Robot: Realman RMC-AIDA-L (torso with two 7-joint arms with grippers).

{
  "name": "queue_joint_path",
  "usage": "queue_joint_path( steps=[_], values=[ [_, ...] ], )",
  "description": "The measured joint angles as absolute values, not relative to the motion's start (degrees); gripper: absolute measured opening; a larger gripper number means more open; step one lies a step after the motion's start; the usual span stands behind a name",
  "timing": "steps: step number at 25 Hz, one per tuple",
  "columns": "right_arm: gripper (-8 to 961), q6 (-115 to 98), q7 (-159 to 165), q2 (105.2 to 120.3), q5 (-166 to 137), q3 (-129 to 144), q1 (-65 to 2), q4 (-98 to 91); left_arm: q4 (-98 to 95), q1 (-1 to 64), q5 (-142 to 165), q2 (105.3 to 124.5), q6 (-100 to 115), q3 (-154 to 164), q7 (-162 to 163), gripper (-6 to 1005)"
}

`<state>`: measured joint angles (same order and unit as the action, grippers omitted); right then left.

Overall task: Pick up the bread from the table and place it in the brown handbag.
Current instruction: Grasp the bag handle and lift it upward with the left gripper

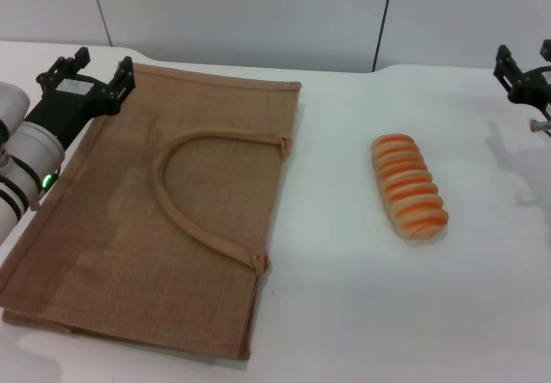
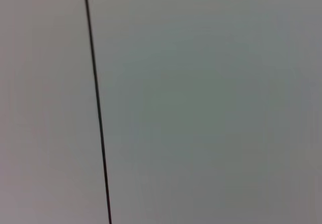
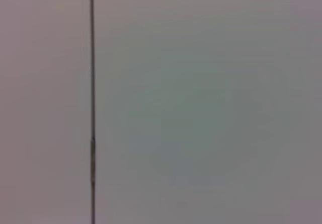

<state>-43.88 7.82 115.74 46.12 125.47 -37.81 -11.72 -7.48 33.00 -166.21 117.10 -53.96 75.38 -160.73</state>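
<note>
Bread (image 1: 410, 188) is seen lying on the white table (image 1: 344, 314), untouched, well apart from both arms and off to the right of the brown handbag (image 1: 129, 245). The bag is laid flat, its mouth edge turned toward the loaf and one looped handle (image 1: 194, 189) resting on its upper face. No part of the task has been carried out: the loaf has not been lifted, and the bag has not been opened.

The left gripper (image 1: 84, 71) is held over the far left corner of the bag, its fingers spread with nothing between them. The right gripper (image 1: 525, 75) is parked at the far right edge of the head view, beyond the loaf; its fingers are parted, though it is partly cut off by the frame. Only a pale wall with a dark seam is shown by both wrist cameras.

Everything is judged to remain: the loaf must be reached and grasped, the bag's mouth must be held apart, and the loaf must be slid inside.
</note>
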Motion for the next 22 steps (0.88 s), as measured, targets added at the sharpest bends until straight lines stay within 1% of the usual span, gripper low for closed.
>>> queue_joint_path(
  steps=[22],
  values=[
    [664,-44.4,7.8,115.71,45.3,125.7,-37.9,-12.1,-6.5,33.0,-166.2,116.98,-53.5,73.9,-160.4,650]
  ],
)
